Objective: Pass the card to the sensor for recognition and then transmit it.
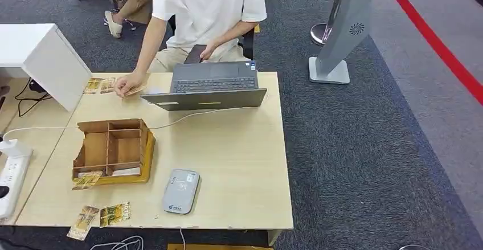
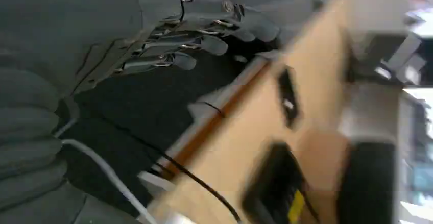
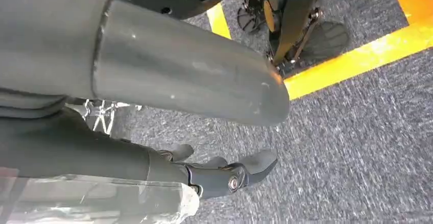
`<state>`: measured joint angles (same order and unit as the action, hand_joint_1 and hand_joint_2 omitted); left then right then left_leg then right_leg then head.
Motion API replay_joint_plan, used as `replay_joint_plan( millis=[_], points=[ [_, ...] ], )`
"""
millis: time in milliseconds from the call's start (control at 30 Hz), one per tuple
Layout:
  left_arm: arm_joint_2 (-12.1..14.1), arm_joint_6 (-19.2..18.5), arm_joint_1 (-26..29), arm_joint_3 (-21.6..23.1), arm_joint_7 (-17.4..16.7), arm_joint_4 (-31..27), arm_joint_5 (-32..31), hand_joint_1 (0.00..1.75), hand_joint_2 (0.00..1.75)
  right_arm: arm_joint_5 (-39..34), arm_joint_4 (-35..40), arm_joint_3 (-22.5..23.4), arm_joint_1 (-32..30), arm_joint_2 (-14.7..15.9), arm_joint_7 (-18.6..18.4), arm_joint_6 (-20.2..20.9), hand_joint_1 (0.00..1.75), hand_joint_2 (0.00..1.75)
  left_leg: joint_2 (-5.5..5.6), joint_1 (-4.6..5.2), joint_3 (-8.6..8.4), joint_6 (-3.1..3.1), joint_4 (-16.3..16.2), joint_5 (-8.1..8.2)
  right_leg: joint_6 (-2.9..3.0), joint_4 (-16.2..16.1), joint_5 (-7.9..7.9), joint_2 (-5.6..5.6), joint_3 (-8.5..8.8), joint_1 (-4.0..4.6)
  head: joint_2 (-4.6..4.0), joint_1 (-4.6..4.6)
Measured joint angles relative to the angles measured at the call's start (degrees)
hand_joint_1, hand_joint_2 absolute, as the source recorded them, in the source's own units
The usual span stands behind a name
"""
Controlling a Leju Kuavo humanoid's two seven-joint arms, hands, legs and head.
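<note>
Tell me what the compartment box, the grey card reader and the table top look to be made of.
Compartment box: thin unpainted wood or plywood, going by its matt brown dividers and a paler yellowish base edge.
Card reader: likely moulded plastic, smooth light grey with rounded corners.
Table: pale wood-look board, probably laminate; the surface is even and matt, with faint grain at most.
</note>
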<state>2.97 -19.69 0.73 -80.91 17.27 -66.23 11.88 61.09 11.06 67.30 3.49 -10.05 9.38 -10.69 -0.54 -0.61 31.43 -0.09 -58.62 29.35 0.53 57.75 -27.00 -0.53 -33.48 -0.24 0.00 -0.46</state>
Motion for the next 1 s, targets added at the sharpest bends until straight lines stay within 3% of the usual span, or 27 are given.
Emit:
replay_joint_plan(
  millis=[133,167,233,267,300,400,533,667,700,733,767,1000],
  points=[
    [-3.99,8.2,-0.49,-3.37,1.77,15.48,1.02,0.0,1.75,1.01,0.0,0.0,0.22,0.0,-0.39,0.15,0.0,0.0,0.33,0.05,0.01,0.1,-0.03,0.02,-0.12,-0.18,-0.05,0.35,0.22,-0.07,0.0,0.15],
    [-4.92,9.92,-0.84,-3.7,1.92,18.9,0.14,0.0,1.75,1.38,0.0,0.0,0.25,0.04,-0.7,0.66,0.0,1.75,0.39,0.07,0.01,0.17,-0.03,0.02,-0.15,-0.24,-0.04,0.42,0.27,-0.09,0.0,0.18],
    [-6.42,14.71,-1.69,-3.77,1.48,26.14,-3.17,0.0,1.75,1.77,0.0,0.0,0.31,0.28,-1.47,1.34,0.0,1.75,0.45,0.21,0.01,0.45,-0.04,0.01,-0.3,-0.25,0.01,0.51,0.31,-0.15,0.0,0.2],
    [-7.34,16.33,-2.0,-3.74,0.34,29.19,-4.85,0.0,0.0,2.06,0.0,0.0,0.37,0.39,-1.86,1.36,0.0,1.75,0.45,0.28,0.0,0.46,-0.05,0.01,-0.34,-0.25,0.03,0.5,0.31,-0.22,0.0,0.18],
    [-8.2,17.73,-2.29,-3.48,-0.94,32.49,-6.8,0.0,1.75,2.25,0.0,-0.02,0.43,0.55,-2.21,1.36,0.0,1.75,0.44,0.32,-0.01,0.49,-0.05,0.0,-0.37,-0.26,0.05,0.49,0.3,-0.27,0.0,0.16],
    [-10.8,20.0,-3.24,-1.13,-4.27,40.34,-14.08,0.0,1.75,2.56,0.0,-0.07,0.43,0.94,-2.56,1.16,0.0,1.75,0.44,0.35,0.02,0.59,-0.09,-0.03,-0.43,-0.28,0.09,0.49,0.3,-0.29,0.0,0.24],
    [-12.61,19.84,-3.43,6.08,-10.85,46.37,-25.2,0.0,1.75,2.73,0.0,-0.13,0.44,1.25,-3.12,1.75,0.0,1.75,0.41,0.4,-0.01,0.65,-0.1,0.01,-0.44,-0.28,0.09,0.47,0.3,-0.36,0.0,0.29],
    [-13.18,19.64,-3.06,14.1,-12.39,48.92,-26.09,0.0,1.75,-0.04,0.22,-3.59,-0.03,1.95,-3.78,2.51,0.0,1.75,0.41,0.37,-0.01,0.65,-0.1,0.01,-0.43,-0.28,0.09,0.46,0.29,-0.35,0.0,0.31],
    [-13.13,19.64,-3.02,15.52,-12.42,49.18,-25.98,0.0,1.75,-0.9,0.31,-4.46,-0.15,2.12,-3.85,2.58,0.0,0.0,0.41,0.37,0.0,0.65,-0.1,0.01,-0.43,-0.28,0.08,0.47,0.29,-0.35,0.0,0.29],
    [-13.07,19.64,-2.93,17.18,-12.42,49.49,-25.65,0.0,1.75,-2.06,0.53,-5.53,-0.35,2.45,-3.98,2.8,0.0,0.0,0.42,0.37,-0.01,0.65,-0.1,0.01,-0.43,-0.27,0.08,0.48,0.29,-0.34,0.0,0.29],
    [-12.85,19.67,-2.79,19.15,-12.55,49.71,-25.39,0.0,0.0,-3.46,0.7,-6.87,-0.56,2.65,-4.07,3.1,0.0,0.0,0.42,0.35,0.0,0.65,-0.09,0.01,-0.43,-0.27,0.08,0.48,0.29,-0.34,0.0,0.28],
    [-11.67,19.67,-1.07,29.64,-13.49,49.86,-23.25,0.0,0.0,-12.69,2.07,-15.77,-2.23,3.82,-4.96,4.26,0.0,0.0,0.42,0.34,0.02,0.65,-0.09,0.01,-0.46,-0.26,0.05,0.47,0.28,-0.29,0.0,0.24]
  ],
)
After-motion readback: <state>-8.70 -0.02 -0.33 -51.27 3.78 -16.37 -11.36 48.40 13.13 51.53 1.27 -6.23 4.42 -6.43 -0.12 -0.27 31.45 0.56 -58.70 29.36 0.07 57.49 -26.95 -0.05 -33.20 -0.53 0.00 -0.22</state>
